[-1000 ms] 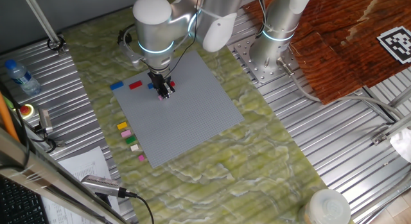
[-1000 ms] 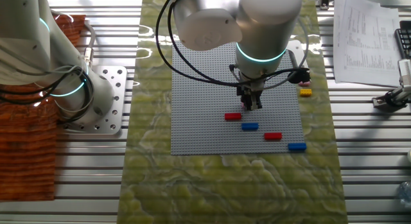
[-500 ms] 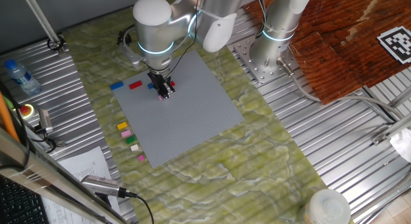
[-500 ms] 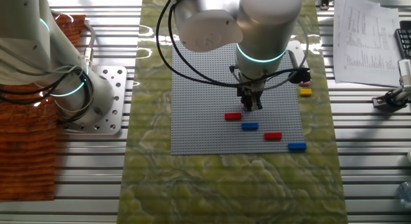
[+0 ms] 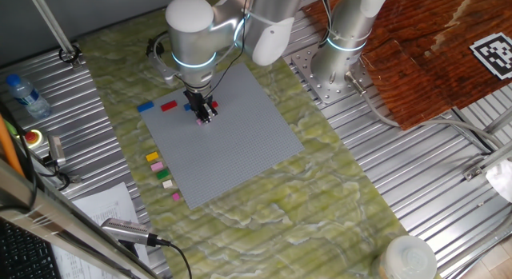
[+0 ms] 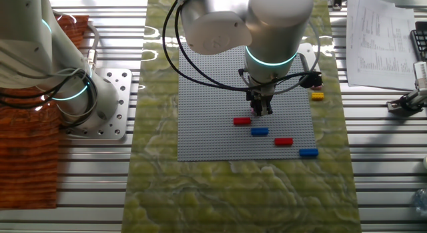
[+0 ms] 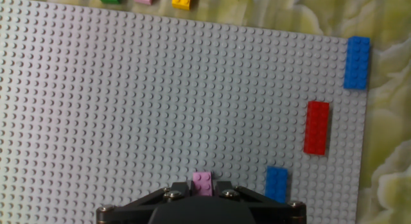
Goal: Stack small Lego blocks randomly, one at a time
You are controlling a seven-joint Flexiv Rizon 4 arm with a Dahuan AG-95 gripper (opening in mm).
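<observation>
clamping a pink brick (image 7: 204, 183) between its fingertips, the gripper (image 6: 261, 111) is held low over the grey baseplate (image 7: 160, 95), probably so studs can be lined up before pressing. red bricks (image 7: 316, 127) and blue bricks (image 7: 277, 184) are set on the baseplate; spare bricks (image 5: 160, 173) lie beside its edge, on green marbled matting (image 5: 320, 199).

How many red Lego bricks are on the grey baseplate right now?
2. One small red plastic brick lies just left of the gripper; the other red brick lies nearer the baseplate's corner. The arm may hide more.
</observation>
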